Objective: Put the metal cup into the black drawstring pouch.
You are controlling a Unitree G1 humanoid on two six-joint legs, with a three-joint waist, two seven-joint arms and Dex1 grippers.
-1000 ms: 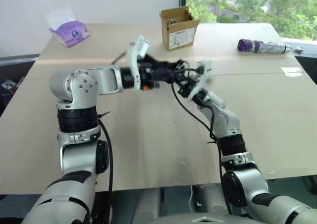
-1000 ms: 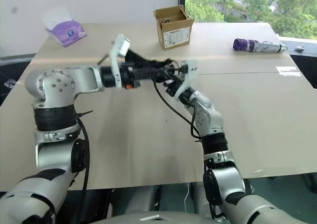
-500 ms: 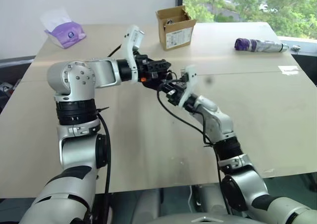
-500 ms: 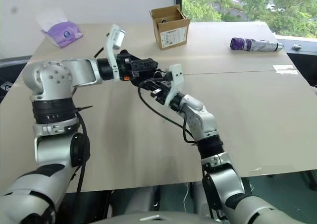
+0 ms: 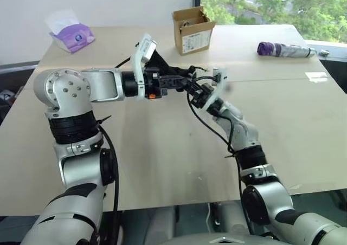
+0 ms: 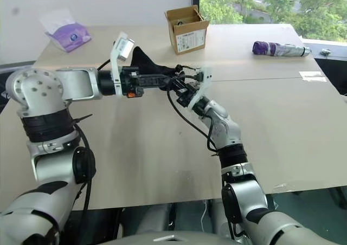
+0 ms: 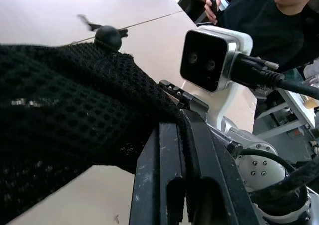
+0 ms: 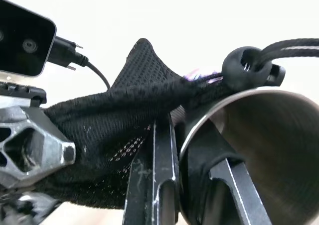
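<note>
Both grippers meet in the air above the middle of the table. My left gripper is shut on the edge of the black drawstring pouch, a black mesh bag that trails back over the left hand. Its round toggle hangs on the cord by the cup. My right gripper is shut on the rim of the metal cup, one finger inside the shiny wall and one outside. Pouch fabric drapes over the inner finger, right against the cup's rim.
An open cardboard box stands at the back of the table. A purple folded umbrella lies at the back right, and a purple tissue pack at the back left. A person in black sits beyond the table.
The two hands have stayed together. The left wrist has rolled, so the pouch now lies up behind the left hand. The right gripper has risen a little with the cup.
</note>
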